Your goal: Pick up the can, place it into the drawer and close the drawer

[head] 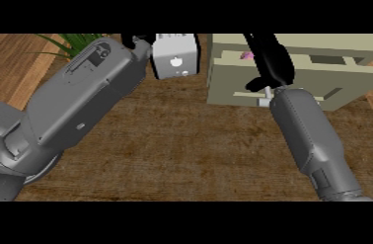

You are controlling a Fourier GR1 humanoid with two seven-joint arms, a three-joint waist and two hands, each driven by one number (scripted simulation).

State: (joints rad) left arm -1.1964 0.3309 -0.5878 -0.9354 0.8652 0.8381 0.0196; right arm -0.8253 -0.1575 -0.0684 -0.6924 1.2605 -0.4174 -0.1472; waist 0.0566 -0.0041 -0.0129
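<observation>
Head view has the right hand (268,58) stretched over the open beige drawer (226,85), fingers at its front, and a pink speck just beside them may be the can (247,55). Best play now: keep pushing the drawer front squarely until it is shut. Far left, the left hand (138,43) sits at the view's far edge by a white appliance (175,58), fingers hidden. Green plant leaves (73,40) peek beyond.
</observation>
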